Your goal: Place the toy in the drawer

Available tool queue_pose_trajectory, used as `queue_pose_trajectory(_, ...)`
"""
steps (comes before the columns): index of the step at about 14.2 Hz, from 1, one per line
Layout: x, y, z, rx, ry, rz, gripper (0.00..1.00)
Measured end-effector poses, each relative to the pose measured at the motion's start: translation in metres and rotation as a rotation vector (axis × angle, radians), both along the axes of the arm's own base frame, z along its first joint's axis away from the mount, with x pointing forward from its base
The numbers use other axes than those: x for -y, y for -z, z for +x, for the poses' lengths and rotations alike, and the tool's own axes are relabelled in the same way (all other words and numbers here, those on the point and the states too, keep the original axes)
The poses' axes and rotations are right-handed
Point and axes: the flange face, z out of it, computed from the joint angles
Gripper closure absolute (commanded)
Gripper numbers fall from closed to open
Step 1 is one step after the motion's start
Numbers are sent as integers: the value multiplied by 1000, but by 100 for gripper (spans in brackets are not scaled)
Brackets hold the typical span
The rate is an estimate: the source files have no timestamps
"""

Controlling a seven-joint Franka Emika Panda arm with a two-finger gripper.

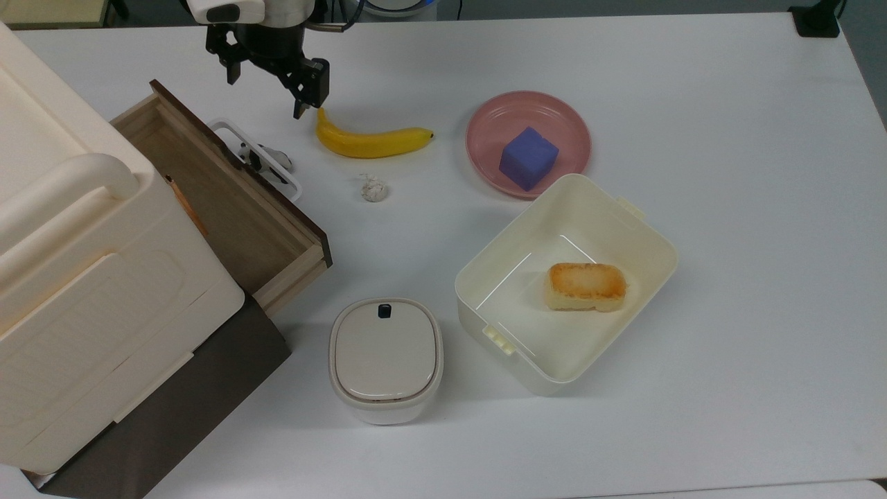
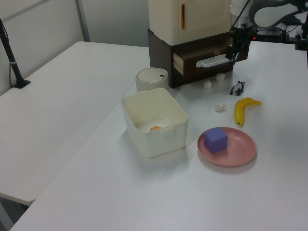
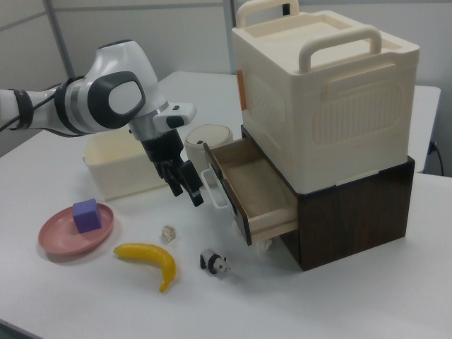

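The toy (image 1: 267, 160), a tiny black-and-white panda figurine, stands on the table just outside the drawer's white loop handle (image 1: 235, 132); I also see the toy (image 3: 214, 263) in the right view and the toy (image 2: 237, 88) in the left view. The drawer (image 1: 229, 208) is pulled open, with a light-wood inside and a dark front panel. My gripper (image 1: 265, 93) hangs above the table beyond the toy, toward the top view's upper edge. It is open, with nothing between its fingers. In the right view the gripper (image 3: 187, 197) is level with the drawer (image 3: 256, 189) front, well above the toy.
A banana (image 1: 371, 142) lies to the top view's right of the toy, a crumpled paper ball (image 1: 374, 188) below it. Further right are a pink plate (image 1: 561, 114) with a purple cube (image 1: 528, 157), an open cream tub (image 1: 644, 242) and a lidded pot (image 1: 385, 357). A large cream box (image 1: 69, 263) tops the cabinet.
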Motion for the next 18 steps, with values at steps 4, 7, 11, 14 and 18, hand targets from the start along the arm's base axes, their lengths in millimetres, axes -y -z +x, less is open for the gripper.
queue_pose_trajectory(4, 0, 9, -2, -19, -6, 2, 0)
queue_pose_trajectory(7, -3, 25, -4, -12, -22, 8, 0)
queue_pose_trajectory(11, -8, 60, -11, 28, -56, 24, 0)
queue_pose_trajectory(14, -2, 75, -15, 65, -66, -1, 0)
queue_pose_trajectory(18, 2, 108, -21, 27, -68, -40, 0)
